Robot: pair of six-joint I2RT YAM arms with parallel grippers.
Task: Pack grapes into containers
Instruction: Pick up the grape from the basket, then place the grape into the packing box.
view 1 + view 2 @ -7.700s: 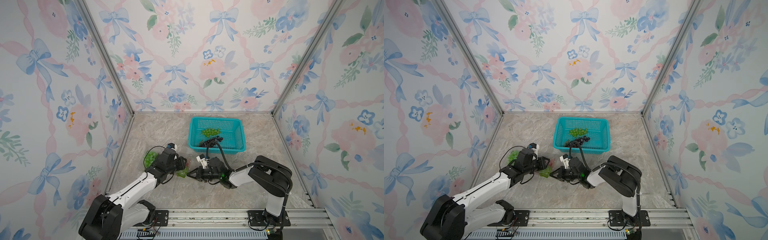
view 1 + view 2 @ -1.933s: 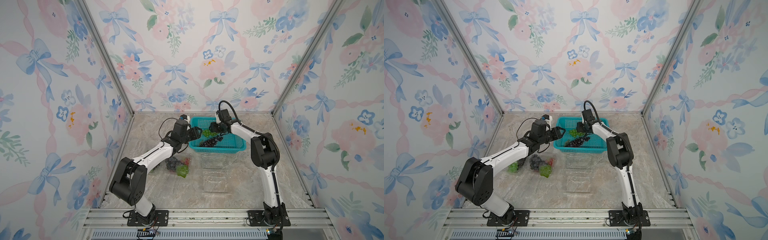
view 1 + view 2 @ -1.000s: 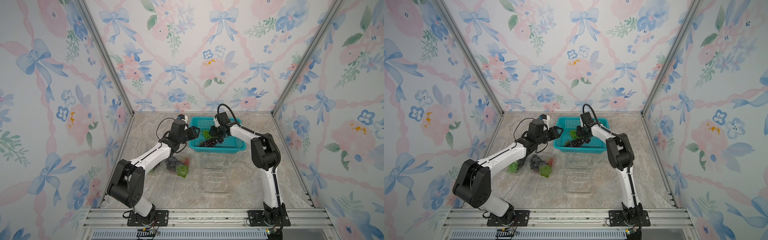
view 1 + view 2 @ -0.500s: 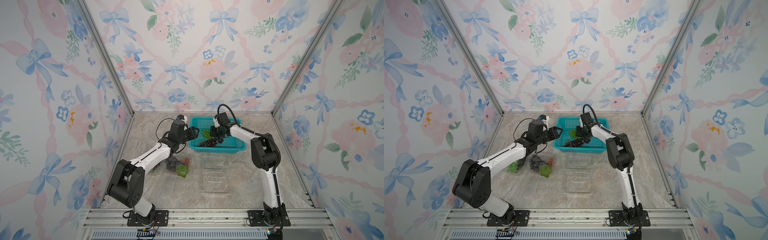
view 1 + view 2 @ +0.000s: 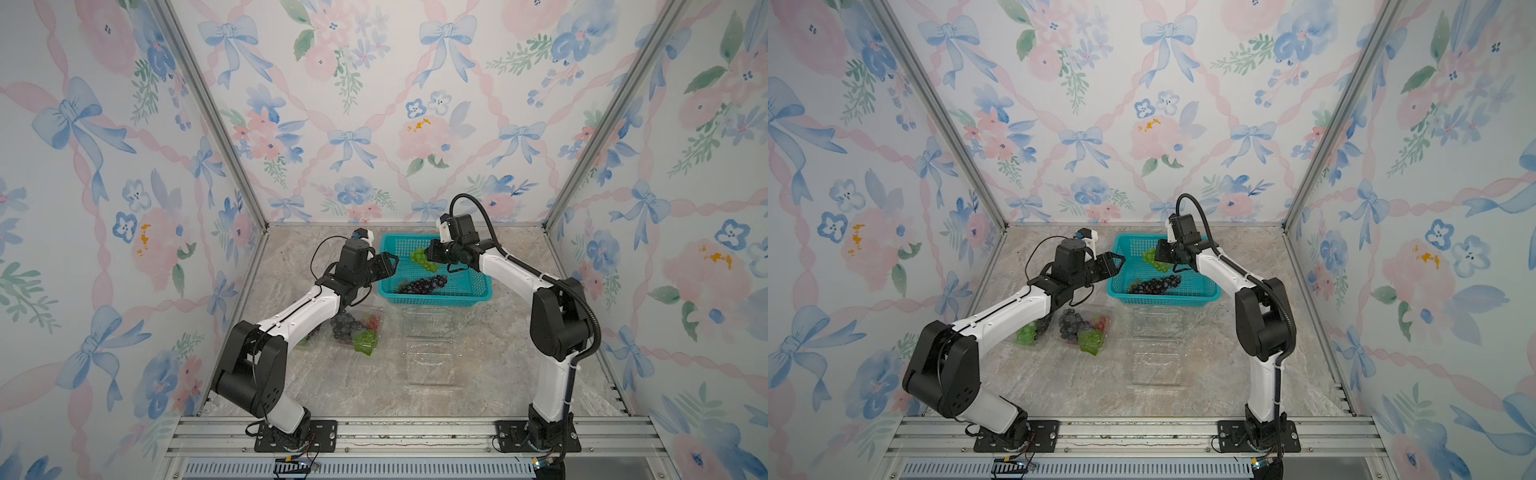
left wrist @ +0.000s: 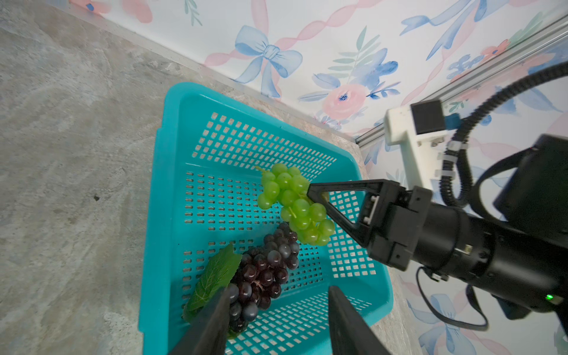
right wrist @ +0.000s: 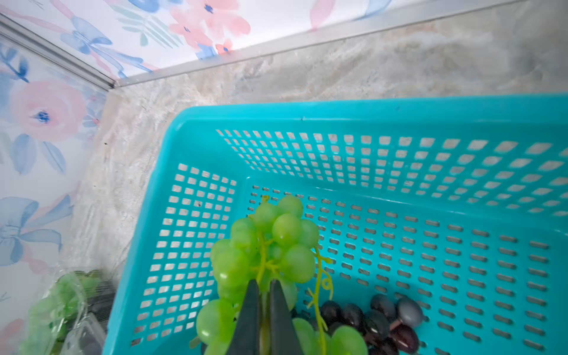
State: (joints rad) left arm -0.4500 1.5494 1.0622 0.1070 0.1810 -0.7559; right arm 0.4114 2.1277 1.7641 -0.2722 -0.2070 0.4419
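No readable text, label, brand, number or sign shows in any view.

Teal plastic basket, perforated, slight sheen. Glossy translucent green grapes, plastic-looking; dark grapes glossy, smooth. Matt veined leaf. Clear thin shiny plastic containers. Matt mottled stone-look table. Matt black plastic right gripper. Brushed metal rail. Matt printed walls.

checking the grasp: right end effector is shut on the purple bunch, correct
No. The right end effector is shut on the green bunch; the purple bunch lies free in the basket. The right wrist view shows it.
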